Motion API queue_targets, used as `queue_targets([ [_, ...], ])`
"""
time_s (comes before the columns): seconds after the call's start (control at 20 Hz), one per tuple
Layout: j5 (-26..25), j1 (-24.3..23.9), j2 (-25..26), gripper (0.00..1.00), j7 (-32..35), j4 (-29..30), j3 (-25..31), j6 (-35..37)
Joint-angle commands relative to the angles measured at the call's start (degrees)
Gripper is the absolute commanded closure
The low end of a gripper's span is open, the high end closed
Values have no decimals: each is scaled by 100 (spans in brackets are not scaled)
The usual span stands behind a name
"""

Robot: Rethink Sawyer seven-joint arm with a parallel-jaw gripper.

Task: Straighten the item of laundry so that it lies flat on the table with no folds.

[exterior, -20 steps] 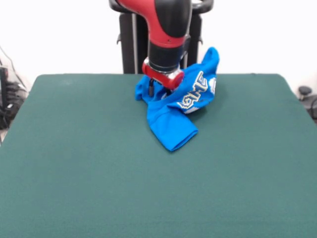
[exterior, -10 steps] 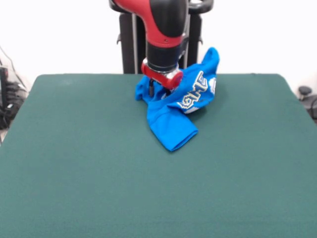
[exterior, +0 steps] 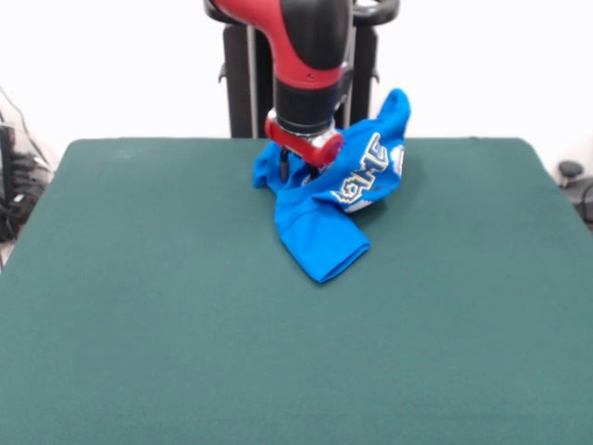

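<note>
The item of laundry point(exterior: 324, 222), a bright blue T-shirt with white and yellow lettering, lies crumpled at the far middle of the dark green table point(exterior: 139, 306). One end sticks up to the right of the arm, and a folded flap points toward the near side. My gripper point(exterior: 296, 171) reaches down from the red and black arm into the left part of the bundle. The blue cloth hides its tip.
The black pedestal point(exterior: 241, 83) stands just behind the table's far edge, close behind the shirt. Cables and dark gear point(exterior: 14, 185) sit past the left edge, and a small dark object point(exterior: 570, 171) lies beyond the right edge.
The arm's wrist has edged very slightly to the left. The shirt keeps the same shape and place.
</note>
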Motion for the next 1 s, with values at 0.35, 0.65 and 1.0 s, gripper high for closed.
queue_targets([
  [0.35,212,-1,249,100,1477,152,733,-146],
  [0.65,85,-271,300,100,1348,161,958,-144],
  [1.0,103,-266,202,100,1286,172,916,-31],
])
